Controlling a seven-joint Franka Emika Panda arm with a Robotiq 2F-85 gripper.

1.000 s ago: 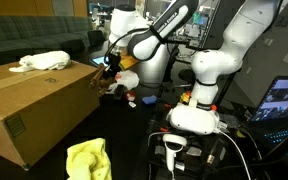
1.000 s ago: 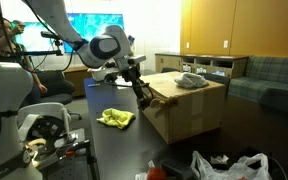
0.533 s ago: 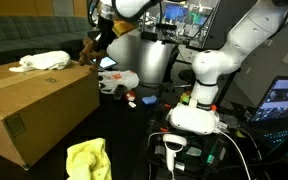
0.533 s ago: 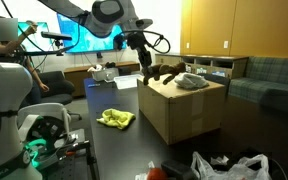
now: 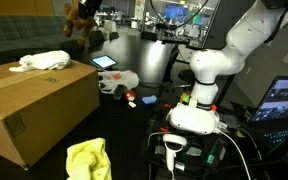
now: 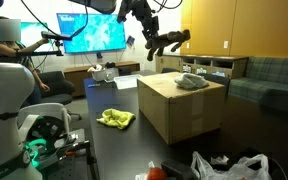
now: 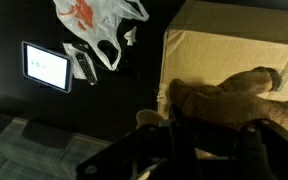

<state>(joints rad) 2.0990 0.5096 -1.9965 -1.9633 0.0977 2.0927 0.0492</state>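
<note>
**Brown plush toy (image 6: 172,40) pinched high over a cardboard box (image 6: 179,110)**

Closed hard on the toy, the gripper (image 6: 153,37) has its jaws drawn as narrow as they go, with fabric squeezed between them. In the wrist view the dark fingers (image 7: 189,135) come in from the bottom edge and the furry brown body (image 7: 224,100) bulges out just beyond them. The toy hangs in the air, well clear of everything. In an exterior view it shows at the top of the frame (image 5: 81,16), its limbs sticking out sideways from the grip.

Directly beneath lies the flat top of the box, near one of its edges as the wrist view shows it. A crumpled white cloth (image 6: 191,81) rests on that top, some way from the toy. Beyond the box, on the black table (image 6: 104,150), are a yellow rag (image 6: 115,118), a tablet (image 7: 46,66) with a lit screen and a white plastic bag (image 7: 94,20) with red print.

By its look, the toy is light, soft and squashy: it gives under the jaws rather than resisting, and nothing in it seems breakable. The fur offers good friction, so slipping seems unlikely. The thick torso looks the best place to take hold; a limb would flop and let the body swing.
</note>
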